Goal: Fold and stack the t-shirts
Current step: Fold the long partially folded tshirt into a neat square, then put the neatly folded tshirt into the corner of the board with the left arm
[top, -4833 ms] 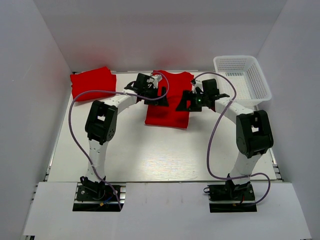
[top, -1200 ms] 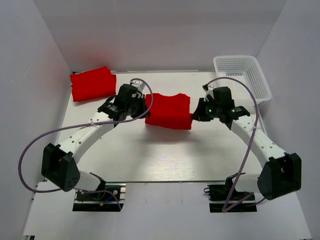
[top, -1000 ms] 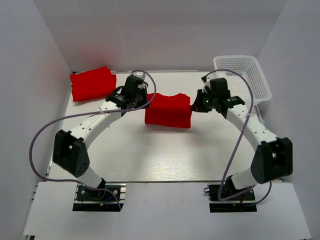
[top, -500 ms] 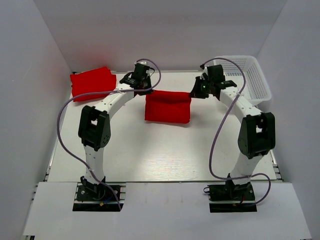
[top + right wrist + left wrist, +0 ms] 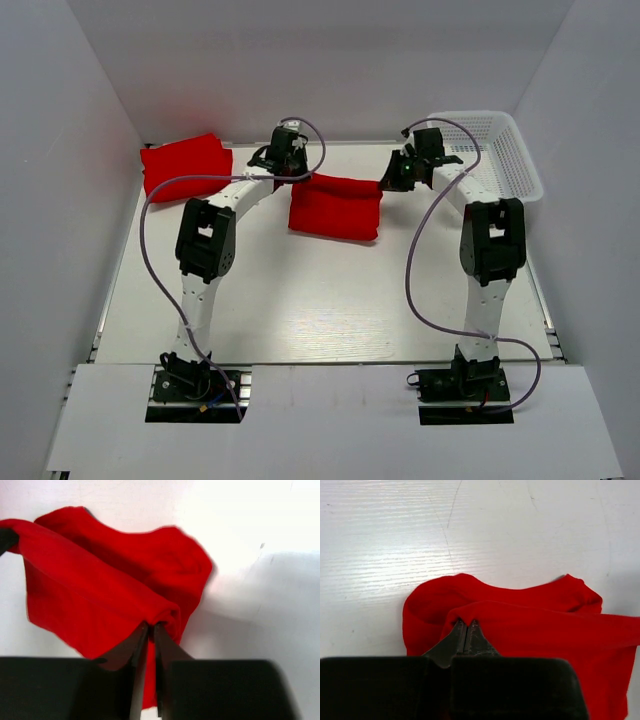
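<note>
Both arms have just drawn the red t-shirt (image 5: 335,210) to the far middle of the desk (image 5: 300,300). The left fingers (image 5: 454,641) and right fingers (image 5: 131,647) are clamped on its corners, so the fold looks nearly done.

A white table (image 5: 320,310) with a faint wood grain fills the middle of the top view. Plain white walls box it in: a back wall (image 5: 320,70) across the top, a left wall (image 5: 50,220) and a right wall (image 5: 600,260) slanting down the frame's sides. A flat white board (image 5: 330,415) spans the bottom. The light is even and soft, leaving only pale shadows on the tabletop.
</note>
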`<state>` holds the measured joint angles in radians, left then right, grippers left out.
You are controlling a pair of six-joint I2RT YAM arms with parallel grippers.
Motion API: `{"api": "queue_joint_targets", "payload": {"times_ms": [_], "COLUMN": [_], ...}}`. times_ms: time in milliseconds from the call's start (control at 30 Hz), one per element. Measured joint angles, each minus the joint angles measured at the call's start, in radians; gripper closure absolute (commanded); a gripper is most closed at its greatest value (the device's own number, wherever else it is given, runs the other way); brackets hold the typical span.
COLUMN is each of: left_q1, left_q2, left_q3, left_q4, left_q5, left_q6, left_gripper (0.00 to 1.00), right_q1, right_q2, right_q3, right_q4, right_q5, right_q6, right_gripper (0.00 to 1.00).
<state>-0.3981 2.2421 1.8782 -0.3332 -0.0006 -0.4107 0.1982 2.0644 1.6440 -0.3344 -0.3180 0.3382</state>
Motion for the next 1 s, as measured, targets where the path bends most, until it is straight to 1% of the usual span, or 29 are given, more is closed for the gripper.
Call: {"api": "queue_joint_targets", "payload": {"times_ms": [33,67,100,133,267,300,367,433,567,733,900,1000], "left_q1": [0.003,0.006,0.01,0.015,0.047,0.053,0.068,0.081,0.086,0.058,0.039,0.038], "left_q2": [0.013,0.029,0.047,0.069,0.139,0.142,0.129,0.097,0.043,0.045,0.068,0.092], "left_q3": [0.0,0.002,0.009,0.026,0.123,0.136,0.138,0.097,0.029,0.028,0.031,0.03], "left_q4": [0.02,0.037,0.045,0.051,0.064,0.066,0.073,0.097,0.09,-0.002,-0.061,-0.097], "left_q5": [0.007,0.013,0.013,0.013,0.007,0.003,-0.002,0.005,0.076,0.15,0.192,0.184], "left_q6": [0.003,0.011,0.02,0.025,0.026,0.027,0.038,0.056,0.122,0.203,0.238,0.24], "left_gripper": [0.87,0.64,0.1,0.0,0.0,0.0,0.0,0.0,0.0,0.0,0.0,0.0], "right_q1": [-0.005,-0.01,-0.015,-0.022,-0.047,-0.051,-0.059,-0.065,-0.065,-0.058,-0.057,-0.057], "right_q2": [0.017,0.039,0.065,0.098,0.242,0.253,0.241,0.201,0.068,-0.058,-0.119,-0.145], "right_q3": [0.009,0.022,0.045,0.082,0.301,0.33,0.334,0.292,0.122,-0.042,-0.129,-0.158], "right_q4": [0.011,0.027,0.041,0.045,0.048,0.051,0.05,0.066,0.059,0.069,0.072,0.075], "right_q5": [-0.012,-0.025,-0.041,-0.06,-0.126,-0.134,-0.148,-0.151,-0.16,-0.168,-0.18,-0.186], "right_q6": [0.004,0.01,0.012,0.004,0.002,-0.003,-0.014,-0.034,-0.063,-0.092,-0.109,-0.118], "right_gripper": [0.56,0.1,0.1,0.1,0.1,0.1,0.1,0.1,0.1,0.1,0.1,0.1]}}
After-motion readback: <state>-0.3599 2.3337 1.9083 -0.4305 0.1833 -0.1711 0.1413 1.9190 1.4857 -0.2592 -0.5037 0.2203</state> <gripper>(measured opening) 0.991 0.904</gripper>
